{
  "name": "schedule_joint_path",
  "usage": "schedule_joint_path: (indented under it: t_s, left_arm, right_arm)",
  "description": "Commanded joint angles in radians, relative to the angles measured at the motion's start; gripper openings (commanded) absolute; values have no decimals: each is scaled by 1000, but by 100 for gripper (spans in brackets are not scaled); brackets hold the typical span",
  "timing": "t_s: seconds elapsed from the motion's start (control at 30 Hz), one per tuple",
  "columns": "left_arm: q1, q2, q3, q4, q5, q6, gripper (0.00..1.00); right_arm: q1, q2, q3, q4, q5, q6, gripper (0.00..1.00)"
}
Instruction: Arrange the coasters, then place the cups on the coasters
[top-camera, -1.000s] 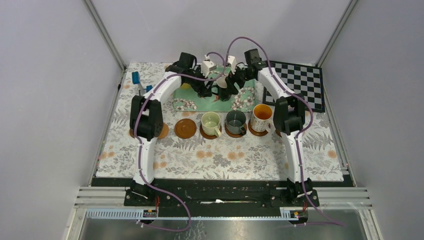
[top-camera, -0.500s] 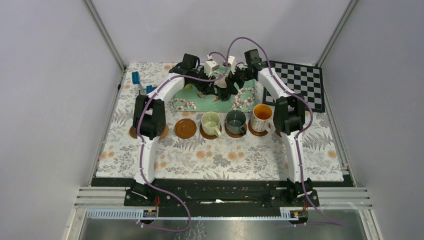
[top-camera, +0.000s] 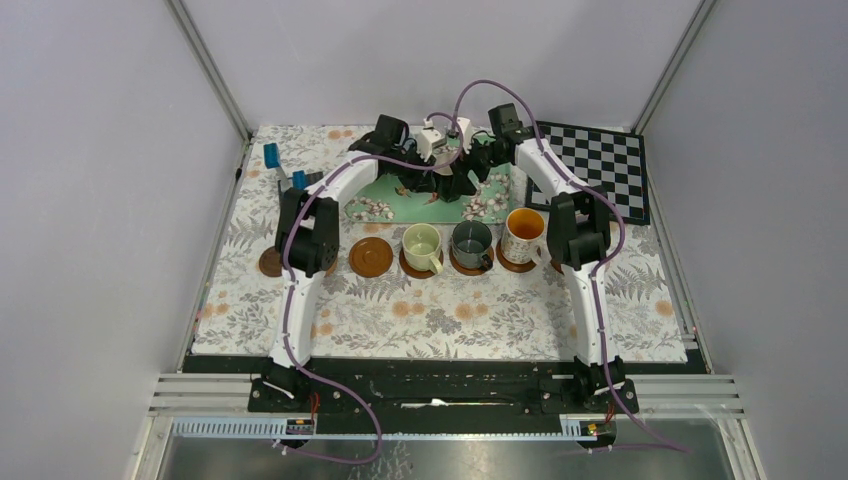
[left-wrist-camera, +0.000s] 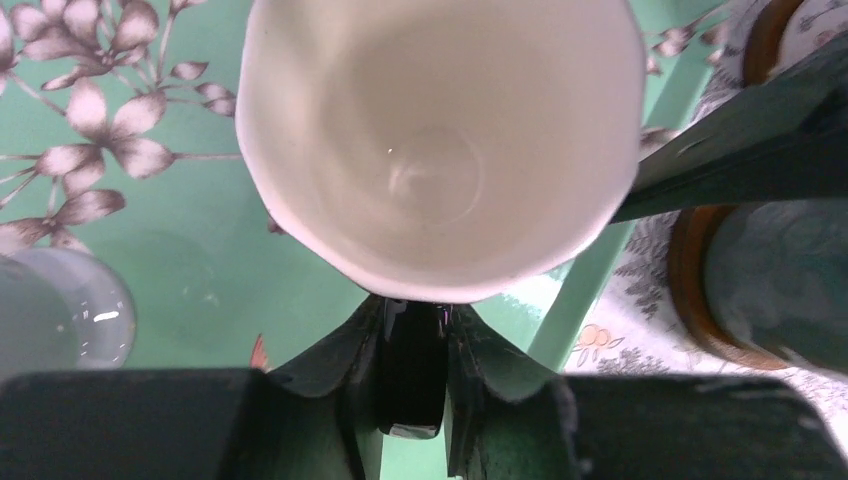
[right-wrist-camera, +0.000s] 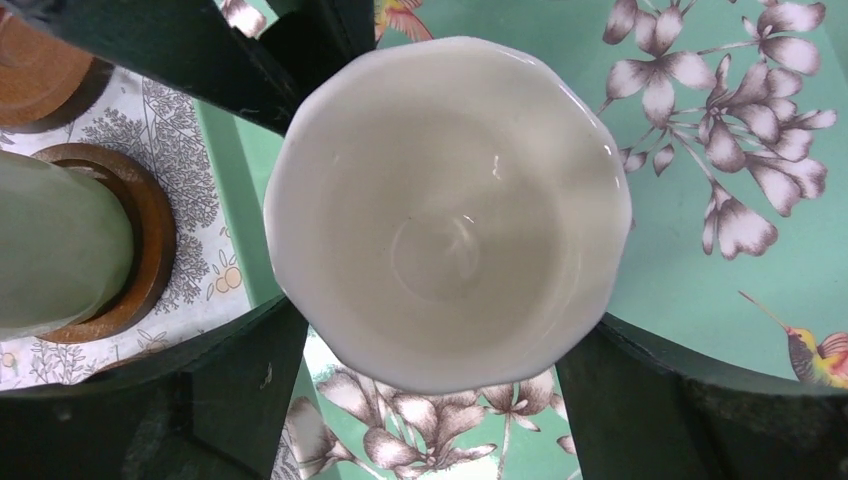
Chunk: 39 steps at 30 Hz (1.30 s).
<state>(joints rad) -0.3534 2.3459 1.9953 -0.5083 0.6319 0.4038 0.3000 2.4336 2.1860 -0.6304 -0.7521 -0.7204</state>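
A black cup with a white inside (left-wrist-camera: 440, 150) stands on the green floral tray (top-camera: 385, 208), and both grippers meet at it. My left gripper (left-wrist-camera: 412, 340) is shut on the cup's black handle (left-wrist-camera: 412, 375). The fingers of my right gripper (right-wrist-camera: 445, 360) stand wide on either side of the cup's body (right-wrist-camera: 450, 210), open. In the top view the left gripper (top-camera: 425, 180) and right gripper (top-camera: 457, 178) hide the cup. Brown coasters lie in a row: one bare (top-camera: 371, 256), one half behind the left arm (top-camera: 268, 263). Three more carry a pale green cup (top-camera: 422, 243), a dark green cup (top-camera: 471, 241) and a floral cup (top-camera: 523, 232).
A checkerboard (top-camera: 600, 165) lies at the back right. A blue object (top-camera: 271, 155) sits at the back left. A pale cup (left-wrist-camera: 50, 310) stands on the tray left of the held cup. The tray's front edge runs close to the row of coasters.
My left gripper moved right to the cup and closed on its handle. The right gripper's fingers spread wider around the cup.
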Motion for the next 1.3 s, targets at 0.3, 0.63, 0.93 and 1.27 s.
schedule_joint_path:
  t_s: [0.3,0.63,0.93,1.27]
  left_arm:
    - [-4,-84,-24,115,19,-47,0]
    - [-3,-186,-26,288,-32,-219,0]
    - [-2,-359,-62,341,-38,-284,0]
    - [137,-848,-498,318,-196,-426,0]
  right_arm:
    - [-62,-170,-62,55,22,103,100]
    - [-93,-252,-33,176,68,316,100]
    - [-110,-258,71,205,159,444,100]
    - [-111,-323,42,168,231,439,100]
